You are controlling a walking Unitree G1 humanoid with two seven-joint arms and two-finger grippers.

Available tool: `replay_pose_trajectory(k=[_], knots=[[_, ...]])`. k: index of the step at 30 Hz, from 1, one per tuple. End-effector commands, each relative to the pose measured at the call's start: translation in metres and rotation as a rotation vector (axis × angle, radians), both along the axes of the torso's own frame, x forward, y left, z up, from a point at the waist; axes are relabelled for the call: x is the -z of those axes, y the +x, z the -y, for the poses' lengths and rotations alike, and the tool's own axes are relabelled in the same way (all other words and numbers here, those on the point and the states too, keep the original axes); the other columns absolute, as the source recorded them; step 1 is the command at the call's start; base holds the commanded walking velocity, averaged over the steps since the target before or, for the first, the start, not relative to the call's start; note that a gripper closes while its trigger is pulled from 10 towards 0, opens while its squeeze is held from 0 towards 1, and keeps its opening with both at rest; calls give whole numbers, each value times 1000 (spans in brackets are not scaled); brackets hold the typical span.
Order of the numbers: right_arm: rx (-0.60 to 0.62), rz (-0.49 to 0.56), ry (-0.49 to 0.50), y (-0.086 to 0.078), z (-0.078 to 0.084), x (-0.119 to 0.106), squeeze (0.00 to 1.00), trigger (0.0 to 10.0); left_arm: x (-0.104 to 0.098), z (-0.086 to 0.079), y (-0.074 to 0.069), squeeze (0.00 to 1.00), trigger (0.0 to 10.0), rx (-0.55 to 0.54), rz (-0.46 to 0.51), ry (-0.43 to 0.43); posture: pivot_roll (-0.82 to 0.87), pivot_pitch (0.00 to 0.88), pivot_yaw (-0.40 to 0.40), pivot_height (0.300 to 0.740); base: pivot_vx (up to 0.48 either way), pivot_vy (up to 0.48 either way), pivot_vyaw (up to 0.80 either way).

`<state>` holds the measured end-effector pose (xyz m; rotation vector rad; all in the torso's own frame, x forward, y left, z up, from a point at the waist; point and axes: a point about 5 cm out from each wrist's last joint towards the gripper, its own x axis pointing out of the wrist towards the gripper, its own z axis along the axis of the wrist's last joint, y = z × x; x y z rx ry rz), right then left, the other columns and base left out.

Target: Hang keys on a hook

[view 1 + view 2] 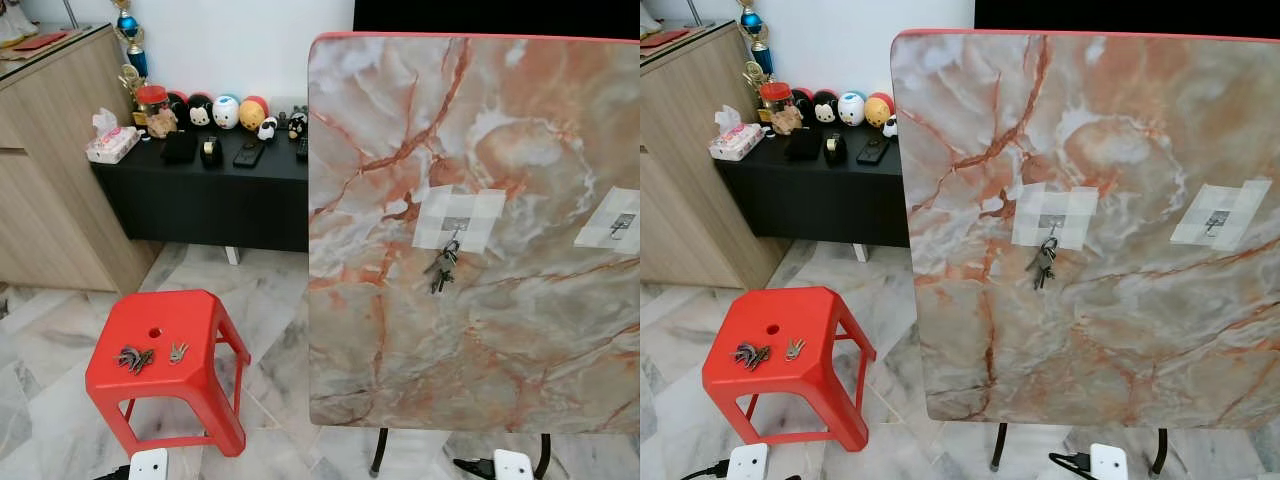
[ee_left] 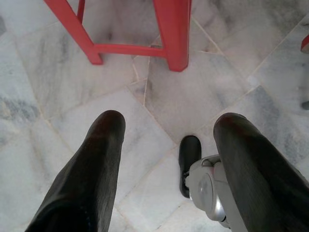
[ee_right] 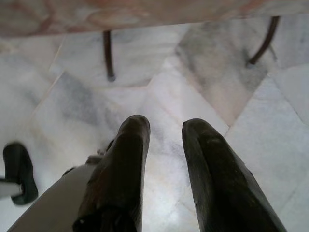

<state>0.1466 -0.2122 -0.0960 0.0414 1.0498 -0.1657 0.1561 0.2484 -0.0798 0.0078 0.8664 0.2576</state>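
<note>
Left eye view: keys (image 1: 443,266) on hook (image 1: 455,227); stool (image 1: 205,375) holds keys; both tools empty, parted.

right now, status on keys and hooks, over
Both grippers open, low over floor. One key bunch on left hook; two key sets on red stool. Right hook free.

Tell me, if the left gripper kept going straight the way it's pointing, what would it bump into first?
Most likely the marble floor. The left gripper hangs open, aimed down at bare tiles short of the red stool legs; depth is hard to judge.
</note>
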Motion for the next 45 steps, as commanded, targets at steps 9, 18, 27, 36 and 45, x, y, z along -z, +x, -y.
replay_pose_trajectory(k=[9,18,27,36,45], knots=[[-35,-41,44,-10,-34,9,0,10000,-2,-9,-2,0,10000,47,-27,27,31,0,24,740,0,266,0],[-44,-37,45,-1,-36,6,0,10000,-7,-16,5,0,10000,63,-19,50,18,0,22,740,0,301,0],[-46,-61,42,-10,-27,8,0,10000,-5,-15,2,0,10000,56,-32,55,111,0,-90,740,0,307,0],[8,1,38,13,-22,-1,0,10000,-7,-9,12,0,10000,100,-30,50,164,0,-60,740,0,312,0],[56,-21,29,-1,-18,4,0,10000,-5,-4,14,0,10000,123,-44,39,99,0,-47,740,0,330,0]])
